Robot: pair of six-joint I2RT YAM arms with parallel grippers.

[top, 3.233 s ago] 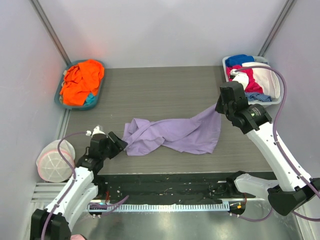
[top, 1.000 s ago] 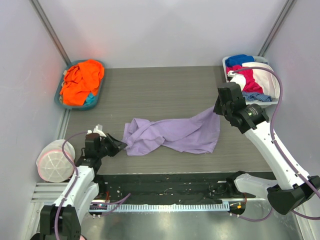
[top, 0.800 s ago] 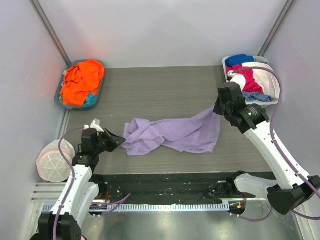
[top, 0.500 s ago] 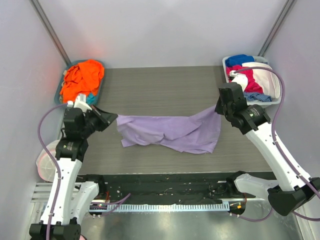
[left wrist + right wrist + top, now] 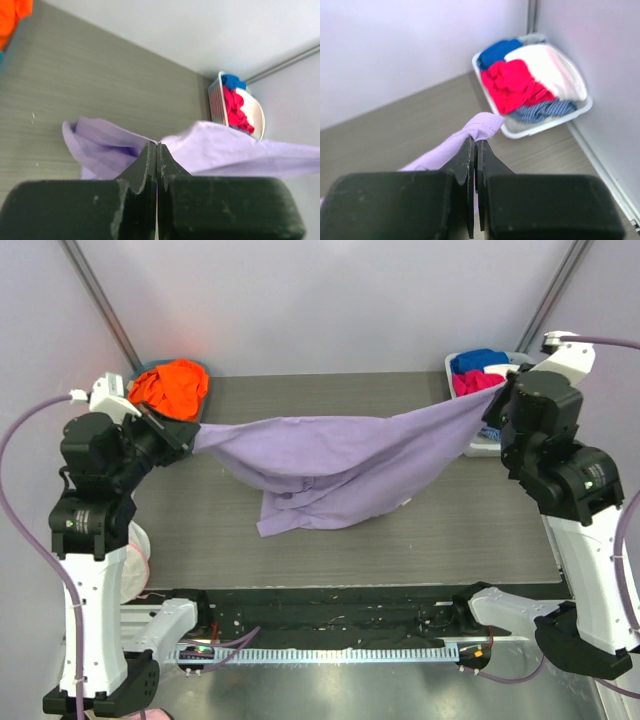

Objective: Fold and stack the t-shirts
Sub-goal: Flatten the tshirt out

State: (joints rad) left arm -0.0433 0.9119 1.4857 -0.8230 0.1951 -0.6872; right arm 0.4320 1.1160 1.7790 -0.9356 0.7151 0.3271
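Above the table (image 5: 330, 400), the lavender shirt (image 5: 330, 460) is held stretched left to right.
One end is pinched in the clamped left gripper (image 5: 188, 436), the other in the clamped right gripper (image 5: 490, 408); the middle sags toward the table.

I see grey wood-grain table (image 5: 330, 400) filling mid frame. Pale plain back wall (image 5: 320, 300) across top, side walls (image 5: 40, 340) same tone left and right. Metal corner posts slant in at upper left (image 5: 100, 300) and upper right (image 5: 553, 290). Black rail (image 5: 330, 605) along table's near edge, bare metal plate (image 5: 330, 690) at bottom. Light soft, even, I note no hard shadows.
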